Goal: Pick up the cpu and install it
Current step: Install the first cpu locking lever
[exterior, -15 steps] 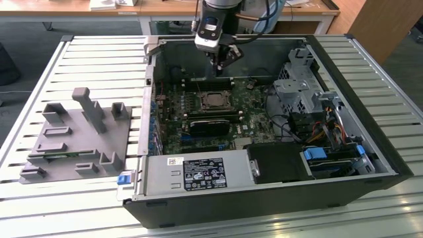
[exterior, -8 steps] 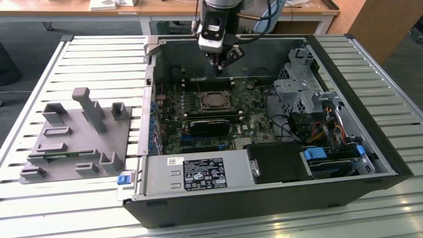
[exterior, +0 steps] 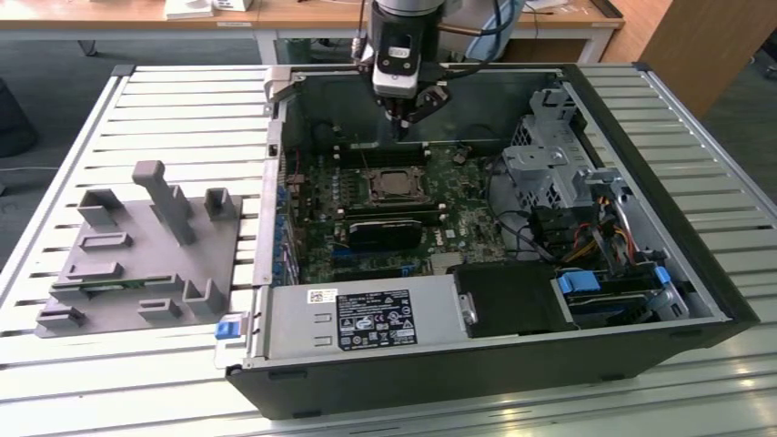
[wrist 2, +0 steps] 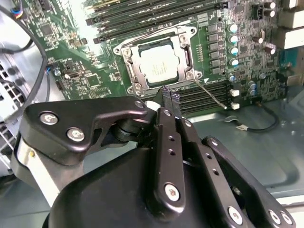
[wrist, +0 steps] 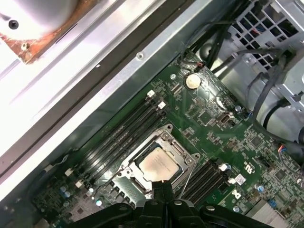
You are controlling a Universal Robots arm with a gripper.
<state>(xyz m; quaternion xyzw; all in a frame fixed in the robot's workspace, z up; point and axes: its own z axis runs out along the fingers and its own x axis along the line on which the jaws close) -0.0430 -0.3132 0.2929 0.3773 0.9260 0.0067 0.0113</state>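
Cpu (wrist 2: 160,65) lies flat in socket (wrist 2: 130,50), pincer (wrist 2: 168,99) above.

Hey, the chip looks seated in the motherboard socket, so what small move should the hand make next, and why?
Probably lift the hand straight up a little. The cpu already lies flat inside the socket frame, and the hand is shut, holding nothing, poised above the socket's edge.

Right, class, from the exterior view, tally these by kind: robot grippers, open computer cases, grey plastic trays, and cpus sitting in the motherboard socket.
gripper: 1
computer case: 1
grey plastic tray: 1
cpu: 1
Total: 4
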